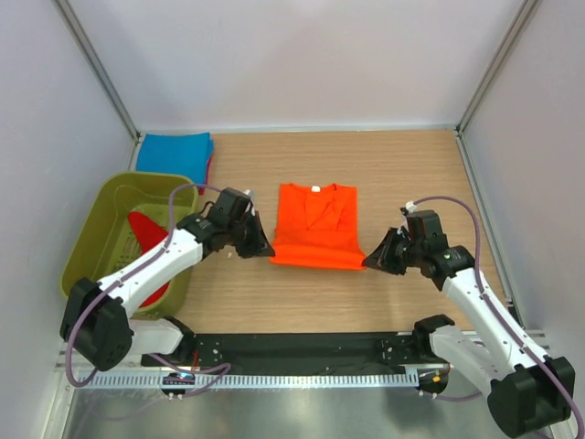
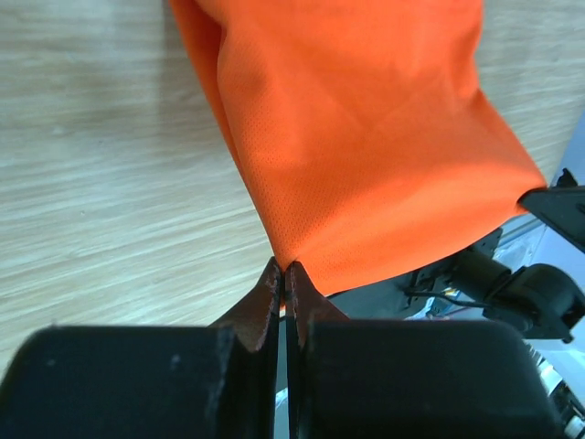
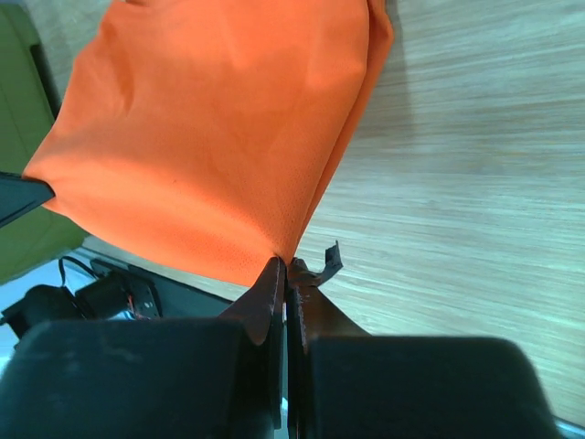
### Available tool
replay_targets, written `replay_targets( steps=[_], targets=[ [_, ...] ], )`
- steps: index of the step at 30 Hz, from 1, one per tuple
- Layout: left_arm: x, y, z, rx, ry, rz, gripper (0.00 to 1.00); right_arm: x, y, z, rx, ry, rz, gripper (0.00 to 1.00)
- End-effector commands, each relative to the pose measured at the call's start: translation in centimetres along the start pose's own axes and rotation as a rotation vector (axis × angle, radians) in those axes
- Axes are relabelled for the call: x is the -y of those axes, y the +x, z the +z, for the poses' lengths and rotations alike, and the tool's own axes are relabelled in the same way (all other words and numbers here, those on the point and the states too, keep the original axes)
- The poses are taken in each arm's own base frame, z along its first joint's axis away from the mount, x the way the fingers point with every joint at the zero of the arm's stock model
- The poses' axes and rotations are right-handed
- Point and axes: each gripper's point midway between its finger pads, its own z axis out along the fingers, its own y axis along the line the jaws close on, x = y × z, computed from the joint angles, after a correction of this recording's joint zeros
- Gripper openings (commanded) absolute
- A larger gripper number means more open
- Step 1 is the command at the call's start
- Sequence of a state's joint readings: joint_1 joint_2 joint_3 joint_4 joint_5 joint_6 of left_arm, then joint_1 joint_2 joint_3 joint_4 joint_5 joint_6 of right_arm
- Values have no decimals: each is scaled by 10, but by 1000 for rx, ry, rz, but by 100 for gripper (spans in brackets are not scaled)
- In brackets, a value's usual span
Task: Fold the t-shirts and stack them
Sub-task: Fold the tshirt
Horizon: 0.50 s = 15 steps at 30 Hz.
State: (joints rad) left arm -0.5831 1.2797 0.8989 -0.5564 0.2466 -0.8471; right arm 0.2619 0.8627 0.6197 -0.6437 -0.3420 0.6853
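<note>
Orange t-shirt [image 1: 315, 224], soft fine-mesh cloth, white neck label [image 1: 315, 188] at its far edge. Lies at the middle of the counter [image 1: 411, 174], pale wood grain, with the neck away from the arms. The sides look already turned in, giving a narrow oblong. The near hem appears raised a little off the wood.

Left pincer [image 1: 265, 249], black two-finger type. Closed tight on the near-left hem corner of the orange t-shirt; the left wrist view shows the cloth point nipped between the meeting tips [image 2: 283, 270].

Right pincer [image 1: 370, 261], matching type. Closed tight on the near-right hem corner, seen likewise in the right wrist view [image 3: 283, 267].

Judgement: one corner is held on each side so that the hem can be carried level toward the neck, halving the garment without skewing it. The fold itself is not yet made.

Blue t-shirt [image 1: 175, 151], folded flat at the far-left corner of the counter, well apart from the orange one. A red edge shows under its right side. Presumably the stack that finished pieces join.

Red t-shirt [image 1: 146, 229], loose and unfolded, inside the tub, partly hidden by the left arm. Presumably awaiting its turn.

Olive-green plastic tub [image 1: 101, 219], rectangular, at the left side of the counter, just near of the blue stack.
</note>
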Motion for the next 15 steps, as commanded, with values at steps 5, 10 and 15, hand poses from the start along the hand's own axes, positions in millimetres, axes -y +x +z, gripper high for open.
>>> replay_targets(
  steps=[5, 10, 15],
  targets=[
    [17, -38, -10, 65, -60, 19, 0, -21, -43, -14, 119, 43, 33, 1],
    [26, -72, -6, 86, -73, 7, 0, -35, -70, -4, 135, 51, 35, 1],
    [34, -106, -2, 91, -52, -18, 0, -51, -99, 9, 147, 57, 29, 1]
  ],
)
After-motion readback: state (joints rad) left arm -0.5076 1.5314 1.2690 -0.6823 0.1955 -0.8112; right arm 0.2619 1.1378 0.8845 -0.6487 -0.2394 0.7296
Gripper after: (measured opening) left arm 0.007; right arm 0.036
